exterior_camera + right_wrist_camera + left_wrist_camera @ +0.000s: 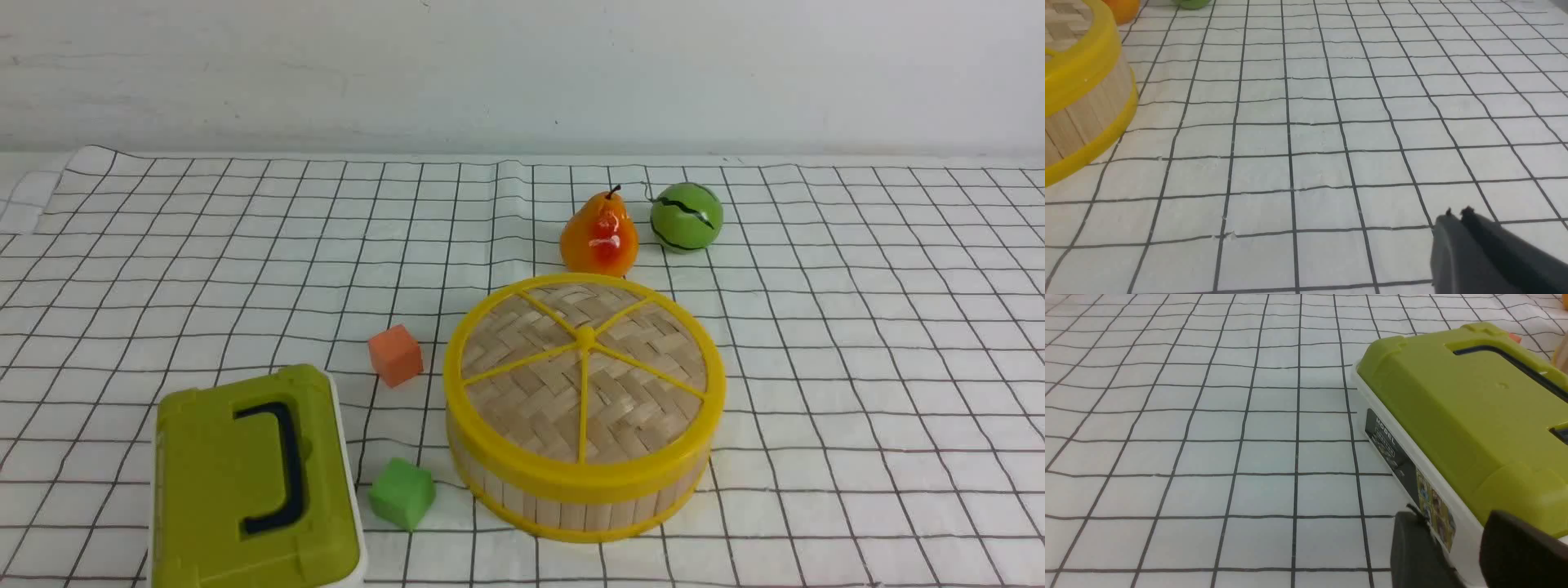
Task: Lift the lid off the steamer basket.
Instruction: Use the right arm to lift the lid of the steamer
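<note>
Front view: at near left the green box (253, 482) is seen shut, its contents hidden; at centre the steamer basket (571, 500) is covered by the lid (584, 371), its inside likewise hidden. The left gripper (1453, 526) is shown with jaws spread beside the green box, the right gripper (1457, 214) with jaws pressed together above the checked cloth (1331, 122).

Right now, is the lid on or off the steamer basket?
On: the lid sits flush atop the steamer basket, rims aligned.
</note>
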Robot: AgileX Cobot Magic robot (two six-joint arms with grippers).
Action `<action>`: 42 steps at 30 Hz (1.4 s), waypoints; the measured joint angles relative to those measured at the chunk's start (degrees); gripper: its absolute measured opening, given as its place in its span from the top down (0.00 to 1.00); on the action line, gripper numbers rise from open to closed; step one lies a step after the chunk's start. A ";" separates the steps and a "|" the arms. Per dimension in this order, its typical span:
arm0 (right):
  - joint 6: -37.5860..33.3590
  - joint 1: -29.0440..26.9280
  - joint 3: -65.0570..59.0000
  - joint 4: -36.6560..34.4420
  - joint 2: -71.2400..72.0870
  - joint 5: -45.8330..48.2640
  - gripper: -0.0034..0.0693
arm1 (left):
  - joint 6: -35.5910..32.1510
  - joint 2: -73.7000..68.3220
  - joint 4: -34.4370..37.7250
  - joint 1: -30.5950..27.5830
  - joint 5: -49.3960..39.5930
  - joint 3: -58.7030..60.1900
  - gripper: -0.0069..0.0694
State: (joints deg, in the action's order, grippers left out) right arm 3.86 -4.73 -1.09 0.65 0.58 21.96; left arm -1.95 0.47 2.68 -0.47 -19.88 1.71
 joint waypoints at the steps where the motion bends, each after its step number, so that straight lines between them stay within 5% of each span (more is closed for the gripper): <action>1: 0.00 0.00 0.00 0.00 0.00 0.00 0.91 | 0.00 0.00 0.00 0.00 0.00 0.00 0.60; 42: 0.12 1.40 0.00 -2.39 0.00 0.00 0.83 | 0.00 0.00 0.00 0.00 0.00 0.00 0.60</action>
State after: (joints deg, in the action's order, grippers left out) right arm 3.97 -3.33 -1.09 -1.73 0.58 21.96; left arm -1.95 0.47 2.68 -0.47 -19.88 1.71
